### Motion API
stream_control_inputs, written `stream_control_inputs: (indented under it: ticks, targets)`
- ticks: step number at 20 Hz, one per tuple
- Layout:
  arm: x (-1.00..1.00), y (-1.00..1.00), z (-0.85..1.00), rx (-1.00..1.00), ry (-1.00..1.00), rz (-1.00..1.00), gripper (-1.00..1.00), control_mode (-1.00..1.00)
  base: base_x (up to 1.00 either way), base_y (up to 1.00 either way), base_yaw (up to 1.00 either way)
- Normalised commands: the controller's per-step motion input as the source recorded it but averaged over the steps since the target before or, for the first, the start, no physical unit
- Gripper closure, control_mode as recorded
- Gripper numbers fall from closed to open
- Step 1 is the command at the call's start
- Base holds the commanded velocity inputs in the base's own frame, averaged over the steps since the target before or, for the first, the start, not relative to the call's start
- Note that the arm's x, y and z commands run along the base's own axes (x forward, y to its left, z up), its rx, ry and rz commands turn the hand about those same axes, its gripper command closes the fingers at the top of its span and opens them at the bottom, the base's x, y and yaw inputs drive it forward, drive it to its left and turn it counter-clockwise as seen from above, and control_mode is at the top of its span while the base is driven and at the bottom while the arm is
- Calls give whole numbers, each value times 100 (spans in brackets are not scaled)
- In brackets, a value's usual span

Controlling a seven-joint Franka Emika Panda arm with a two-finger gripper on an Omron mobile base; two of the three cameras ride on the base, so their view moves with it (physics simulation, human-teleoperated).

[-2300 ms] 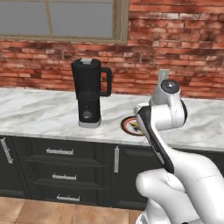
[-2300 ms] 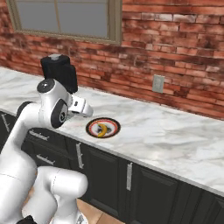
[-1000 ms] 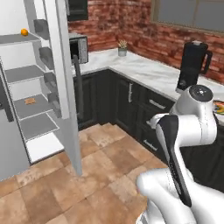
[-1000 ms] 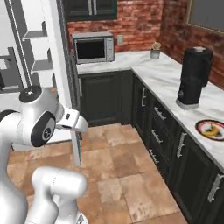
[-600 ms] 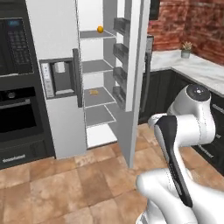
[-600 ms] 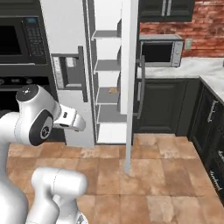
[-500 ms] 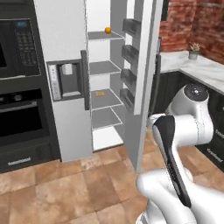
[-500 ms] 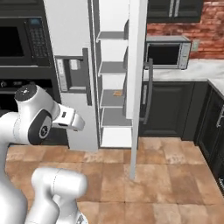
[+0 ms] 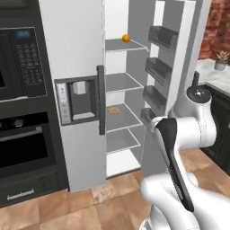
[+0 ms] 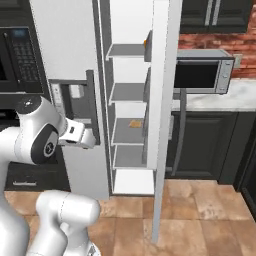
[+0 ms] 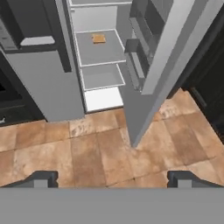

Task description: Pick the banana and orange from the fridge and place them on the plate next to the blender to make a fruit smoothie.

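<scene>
One orange (image 9: 126,38) near shelf edge, fridge (image 9: 81,54) open

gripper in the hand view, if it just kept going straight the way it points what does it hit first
Most likely the tiled floor in front of the open fridge. The open, empty gripper points down at bare tiles, short of the fridge door, though depth is hard to judge.

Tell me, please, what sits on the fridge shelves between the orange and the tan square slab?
One bare grey shelf separates the orange on the top shelf from the tan square slab, seen in the left base view.
</scene>
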Motion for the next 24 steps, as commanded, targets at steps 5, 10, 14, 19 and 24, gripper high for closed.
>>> stream_control_inputs:
  ticks: [5,10,14,19,24]
  targets:
    - [0,0,0,0,0,0,-100,100,100,13,2]
    - [0,0,0,0,0,0,-100,100,94,-30,7]
    - [0,0,0,0,0,0,-100,100,69,-22,5]
    - [0,0,0,0,0,0,-100,100,59,-24,6]
    - [0,0,0,0,0,0,-100,100,38,-35,1]
